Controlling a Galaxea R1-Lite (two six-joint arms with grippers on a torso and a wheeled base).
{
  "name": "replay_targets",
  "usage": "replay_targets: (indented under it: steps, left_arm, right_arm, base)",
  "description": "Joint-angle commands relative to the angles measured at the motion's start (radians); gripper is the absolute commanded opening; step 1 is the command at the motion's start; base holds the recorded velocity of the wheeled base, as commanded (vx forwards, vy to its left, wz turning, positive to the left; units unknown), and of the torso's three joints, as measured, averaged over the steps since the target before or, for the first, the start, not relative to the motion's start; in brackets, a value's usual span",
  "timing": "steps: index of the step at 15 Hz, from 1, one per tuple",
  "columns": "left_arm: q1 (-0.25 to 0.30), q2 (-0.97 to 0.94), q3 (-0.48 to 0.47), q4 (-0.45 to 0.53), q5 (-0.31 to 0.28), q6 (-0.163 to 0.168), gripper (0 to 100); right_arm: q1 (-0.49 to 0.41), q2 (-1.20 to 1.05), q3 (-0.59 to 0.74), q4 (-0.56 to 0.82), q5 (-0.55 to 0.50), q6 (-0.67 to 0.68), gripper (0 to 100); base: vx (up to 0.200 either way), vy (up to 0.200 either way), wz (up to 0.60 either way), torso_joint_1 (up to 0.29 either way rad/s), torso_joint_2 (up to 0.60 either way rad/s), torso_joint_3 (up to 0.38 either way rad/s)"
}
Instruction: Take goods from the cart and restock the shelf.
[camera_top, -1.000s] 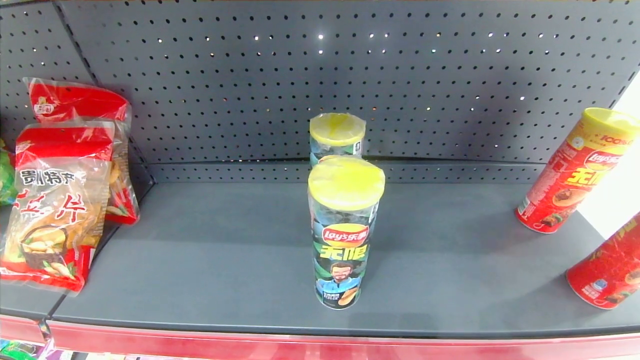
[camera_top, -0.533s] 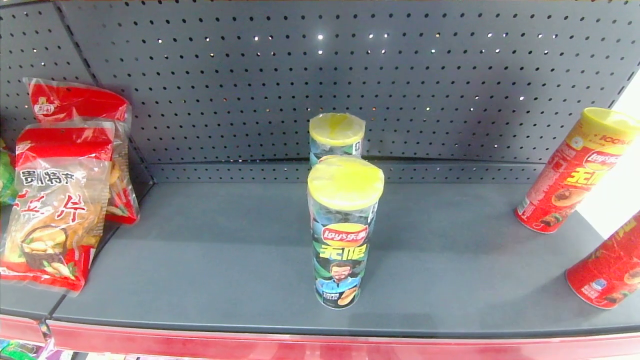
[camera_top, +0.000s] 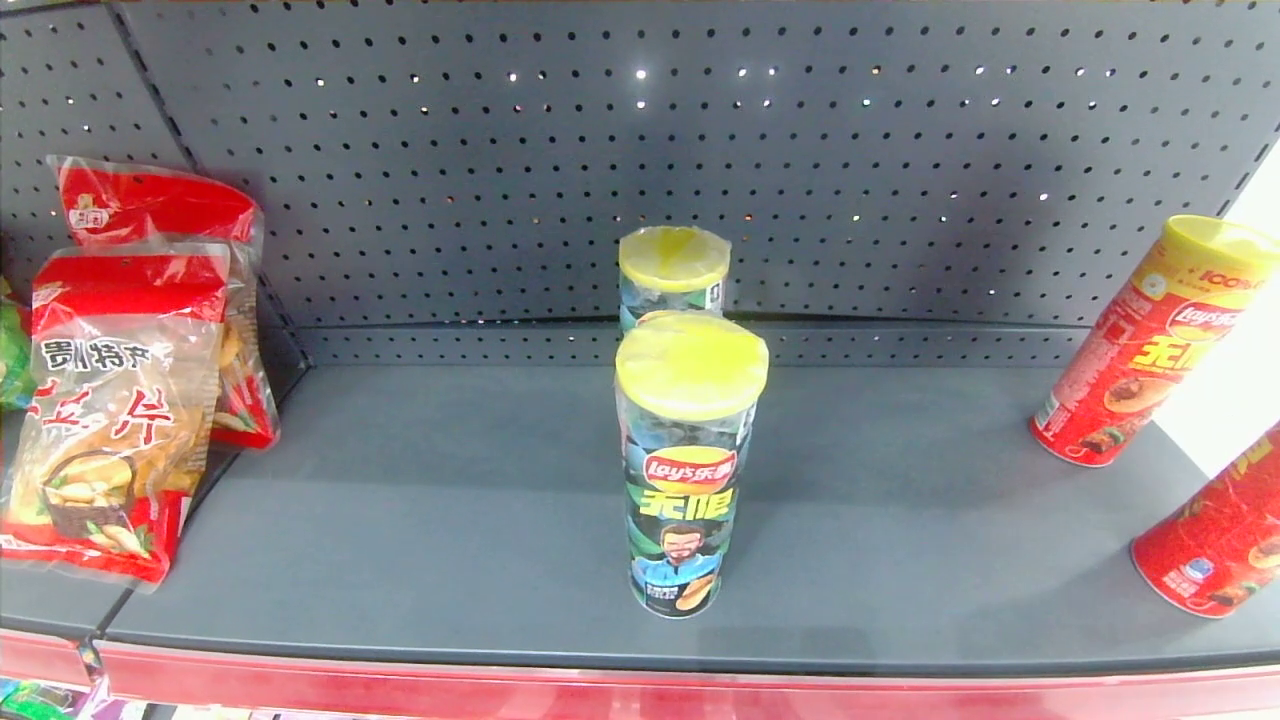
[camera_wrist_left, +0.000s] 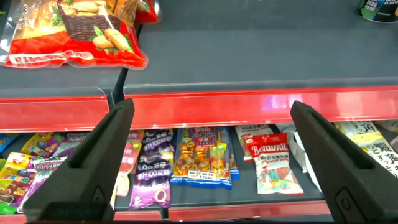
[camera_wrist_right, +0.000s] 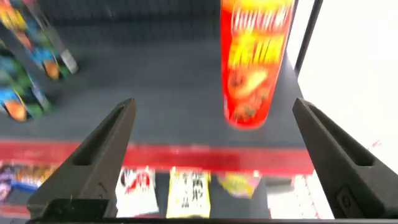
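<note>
Nothing's shifted — green chip cans (camera_top: 680, 470) stand filed on the shelf (camera_top: 400, 520), label outward for shoppers; left gripper (camera_wrist_left: 211, 104) and right gripper (camera_wrist_right: 212, 102) spread wide, empty — awaiting cart goods.

left gripper (camera_wrist_left: 211, 163) hovering level with jaws spread wide, right gripper (camera_wrist_right: 211, 163) likewise gaping wide, both holding nothing

Matt metal shelf (camera_top: 450, 500), glossy film-wrapped chip can (camera_top: 685, 480), shiny plastic snack bag (camera_top: 105, 410).
</note>
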Motion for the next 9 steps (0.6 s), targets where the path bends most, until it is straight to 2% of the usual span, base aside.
replay_targets:
  steps: [1,2,4,5,7,9]
  left_arm:
    - [0.0,0.001,0.0,0.0,0.0,0.0,100]
    - [0.0,0.001,0.0,0.0,0.0,0.0,100]
    - [0.0,0.001,0.0,0.0,0.0,0.0,100]
    - [0.0,0.001,0.0,0.0,0.0,0.0,100]
    - [0.0,0.001,0.0,0.0,0.0,0.0,100]
    - [0.0,0.001,0.0,0.0,0.0,0.0,100]
  right_arm:
    - [-0.003,-0.072,0.142,-0.019,0.007,0.007,100]
    - [-0.003,-0.072,0.184,-0.044,0.014,0.012,100]
    - [-0.003,-0.072,0.372,-0.228,0.009,0.046,100]
    - [-0.003,-0.072,0.403,-0.277,0.01,0.036,100]
    - [-0.033,-0.067,0.403,-0.25,-0.002,0.024,100]
    - [-0.136,-0.103,0.401,-0.237,0.012,-0.002,100]
  base:
    - [0.0,0.0,0.0,0.0,0.0,0.0]
    - [0.0,0.0,0.0,0.0,0.0,0.0]
    - [0.0,0.0,0.0,0.0,0.0,0.0]
    - [0.0,0.0,0.0,0.0,0.0,0.0]
    - [0.0,0.0,0.0,0.0,0.0,0.0]
    - [0.0,0.0,0.0,0.0,0.0,0.0]
